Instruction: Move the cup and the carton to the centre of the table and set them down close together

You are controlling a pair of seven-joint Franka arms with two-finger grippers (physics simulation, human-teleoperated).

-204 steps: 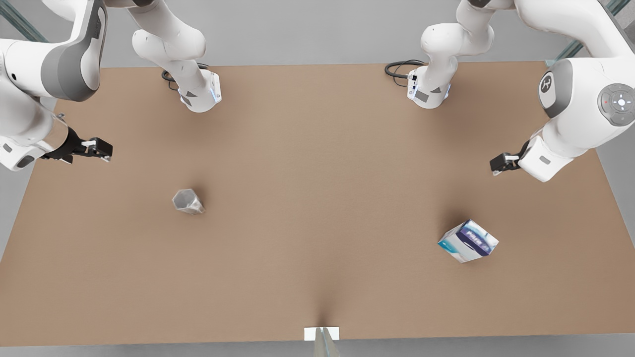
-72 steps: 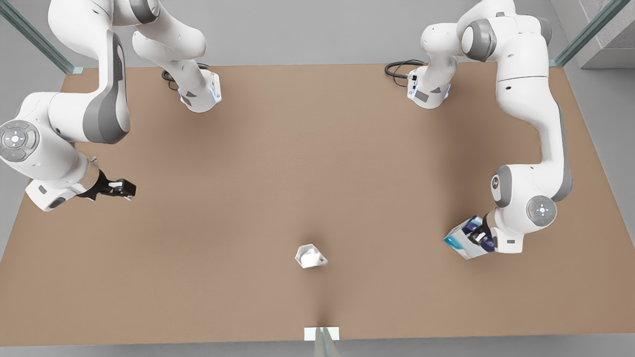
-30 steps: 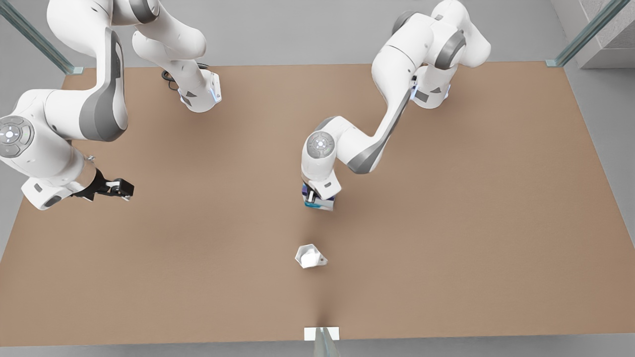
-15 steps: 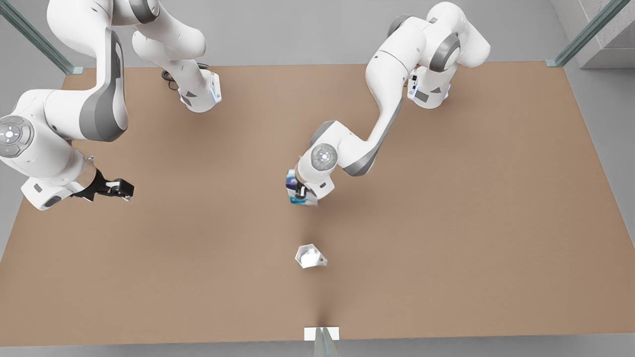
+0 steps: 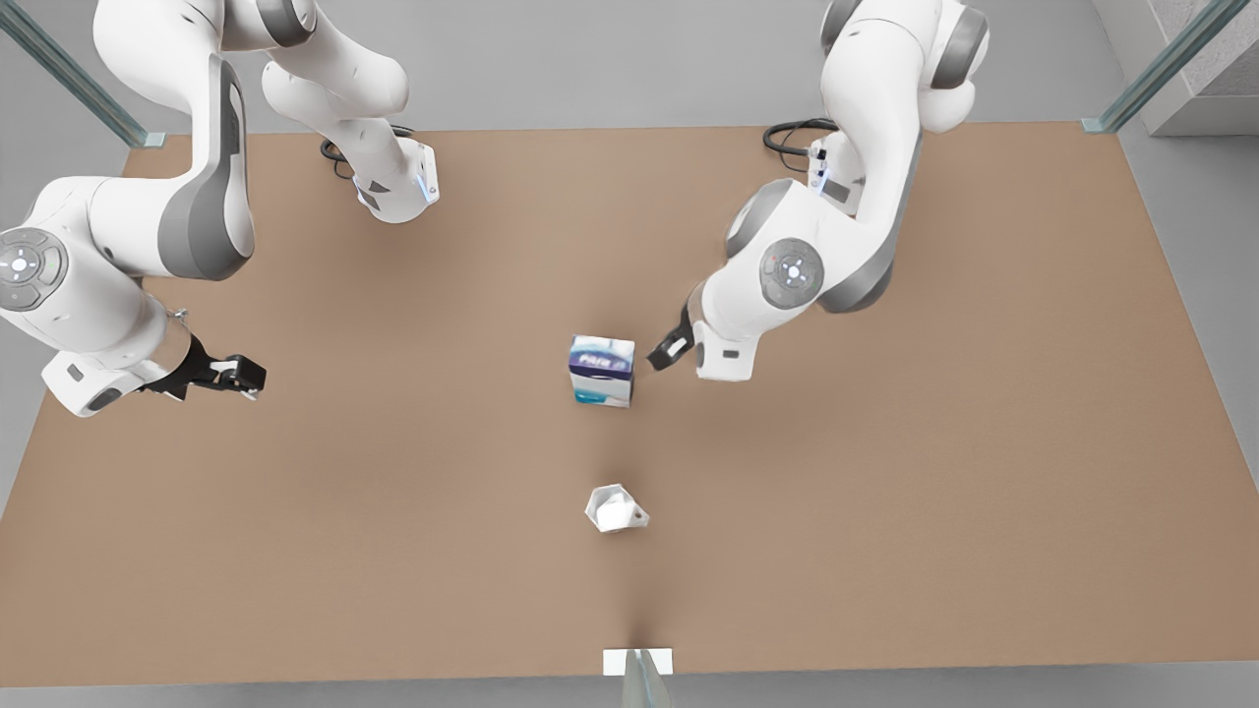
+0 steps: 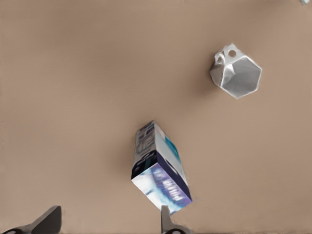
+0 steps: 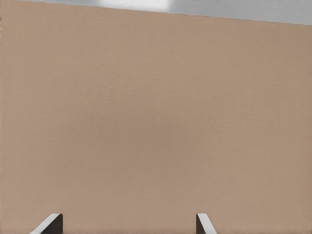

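Table | carton upright, cup near | left hand apart | right hand apart, waiting

table: matte brown, smooth, uniform. carton: printed paperboard look, slight sheen on the blue and white panels. cup: faceted, hard, whitish-silver, semi-gloss facets. arm shells: glossy white plastic, grey joints.

Plain grey floor, glass-edged corner posts.
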